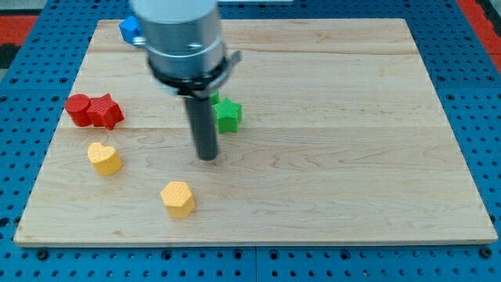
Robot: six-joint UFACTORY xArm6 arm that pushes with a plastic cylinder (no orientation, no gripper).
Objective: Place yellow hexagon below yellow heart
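Observation:
The yellow hexagon (178,198) lies on the wooden board (344,164) near the view's bottom, left of centre. The yellow heart (104,157) lies up and to the left of it, near the board's left edge. My tip (207,157) stands on the board above and slightly right of the hexagon, apart from it, and well to the right of the heart. It touches no block.
A green star (228,114) sits just up and right of my rod. A red cylinder (78,109) and a red star (105,111) touch each other above the heart. A blue block (130,30) is at the board's top left, partly hidden by the arm.

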